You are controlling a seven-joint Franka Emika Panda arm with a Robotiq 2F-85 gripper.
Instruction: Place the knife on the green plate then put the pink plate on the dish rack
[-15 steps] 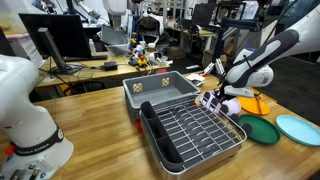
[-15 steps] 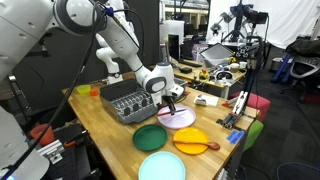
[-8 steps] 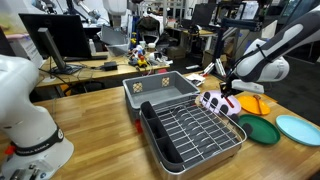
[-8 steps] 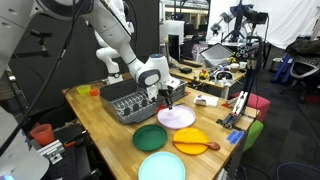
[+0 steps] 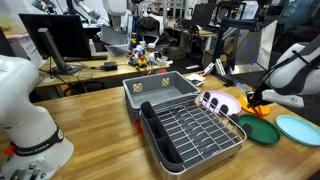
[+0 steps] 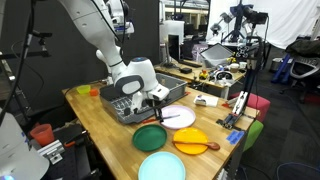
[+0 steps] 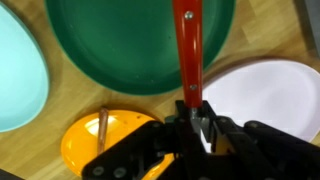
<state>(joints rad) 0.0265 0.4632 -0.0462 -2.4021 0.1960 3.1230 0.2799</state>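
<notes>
My gripper [image 7: 190,108] is shut on the handle end of the slim red-orange knife [image 7: 187,45]. The knife hangs over the edge of the dark green plate [image 7: 120,40]. The pale pink plate [image 7: 265,95] lies flat on the table beside the green plate. In both exterior views the gripper [image 5: 255,98] [image 6: 155,100] hovers by the edge of the green plate [image 5: 258,130] [image 6: 152,137], next to the pink plate [image 6: 180,117]. The silver wire dish rack [image 5: 195,130] [image 6: 125,100] stands beside the plates, with nothing on its grid.
An orange plate [image 7: 100,140] [image 6: 192,141] with a wooden-handled utensil [image 7: 103,125] on it lies by the green plate. A turquoise plate [image 7: 15,70] [image 5: 298,130] [image 6: 162,166] lies near the table edge. A grey plastic tub [image 5: 160,90] stands behind the rack.
My gripper has lifted off the pink plate with the knife and moved across to hover by the edge of the green plate. The plates have not moved.
</notes>
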